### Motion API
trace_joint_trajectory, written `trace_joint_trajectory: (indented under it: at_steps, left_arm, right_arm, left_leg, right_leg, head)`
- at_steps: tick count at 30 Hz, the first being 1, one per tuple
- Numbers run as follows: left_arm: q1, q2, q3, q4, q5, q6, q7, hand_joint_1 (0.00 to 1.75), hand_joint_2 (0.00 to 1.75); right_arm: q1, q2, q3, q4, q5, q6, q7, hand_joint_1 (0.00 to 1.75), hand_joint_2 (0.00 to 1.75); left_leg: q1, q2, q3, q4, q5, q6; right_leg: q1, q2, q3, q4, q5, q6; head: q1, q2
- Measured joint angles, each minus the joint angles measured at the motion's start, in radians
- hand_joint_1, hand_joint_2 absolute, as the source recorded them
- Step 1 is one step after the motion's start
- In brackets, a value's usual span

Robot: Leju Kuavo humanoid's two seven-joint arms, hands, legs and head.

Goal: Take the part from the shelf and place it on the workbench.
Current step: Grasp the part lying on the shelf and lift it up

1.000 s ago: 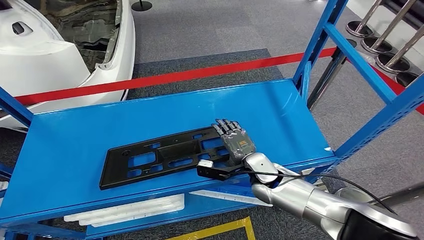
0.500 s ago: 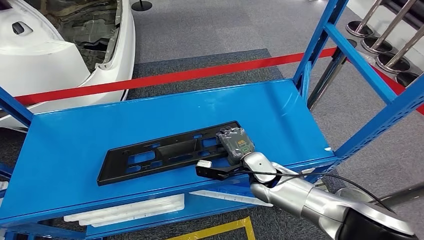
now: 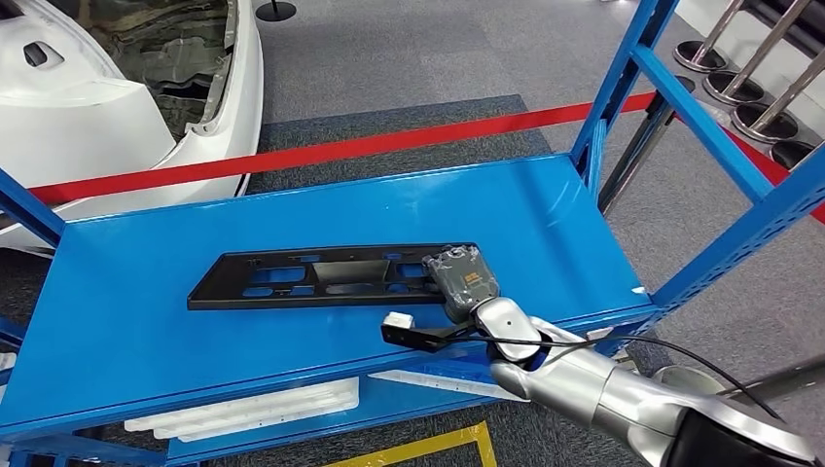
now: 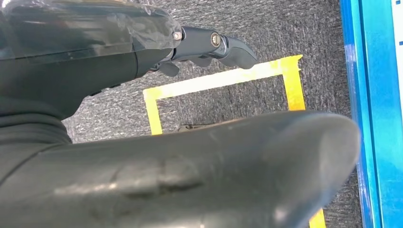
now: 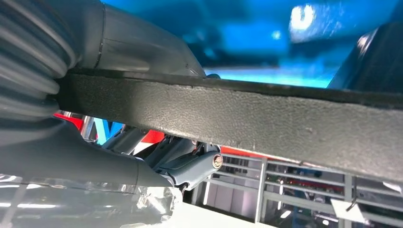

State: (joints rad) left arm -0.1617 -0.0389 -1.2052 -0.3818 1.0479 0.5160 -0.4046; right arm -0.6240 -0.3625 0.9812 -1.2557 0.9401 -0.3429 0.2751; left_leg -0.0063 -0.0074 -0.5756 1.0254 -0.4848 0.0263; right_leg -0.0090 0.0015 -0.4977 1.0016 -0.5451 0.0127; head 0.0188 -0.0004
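Currently red barrier tape (image 3: 321, 151) at 12, white car body (image 3: 117, 97) at 10; right hand (image 3: 463, 280) grasps long black plastic panel (image 3: 311, 277) on blue metal shelf (image 3: 146, 321), long axis 9–3; left hand (image 4: 209, 45) holds nothing, fingers apart.

The head view looks forward and down from high on the robot's body, taking in the whole blue shelf (image 3: 292, 224) and the floor beyond. The right wrist view sits very near, behind the right robot hand (image 5: 95, 156), and shares the black part (image 5: 266, 118) with it. The left wrist view faces the floor beside the shelf's near edge.
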Motion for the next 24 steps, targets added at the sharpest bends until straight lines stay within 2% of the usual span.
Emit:
trace_joint_trajectory:
  at_steps: [7, 15, 24]
  left_arm:
    - [0.004, 0.0, 0.002, 0.002, 0.002, 0.002, -0.002, 0.0, 0.0]
    - [0.006, 0.0, 0.003, 0.003, 0.003, 0.003, -0.003, 0.0, 0.0]
    - [0.011, 0.0, 0.003, 0.003, 0.011, 0.018, -0.005, 0.0, 0.0]
  right_arm:
    - [0.045, -0.019, -0.05, -0.111, 0.043, -0.091, 0.035, 1.75, 1.75]
    - [0.073, -0.029, -0.08, -0.178, 0.057, -0.111, 0.041, 1.75, 1.75]
    - [0.198, -0.031, -0.166, -0.335, 0.272, -0.326, 0.081, 1.75, 1.75]
  left_leg:
    - [0.0, 0.0, 0.0, 0.0, 0.0, 0.0]
    - [0.0, 0.0, 0.0, -0.001, 0.0, 0.0]
    - [0.0, 0.0, -0.001, -0.001, 0.0, 0.0]
  right_leg:
    - [0.0, 0.0, -0.001, 0.0, 0.0, 0.0]
    - [0.0, 0.0, -0.001, 0.0, 0.0, 0.0]
    - [0.0, 0.0, -0.001, 0.0, 0.0, 0.0]
  head:
    - [0.0, 0.0]
    - [0.0, 0.0]
    - [-0.001, 0.0]
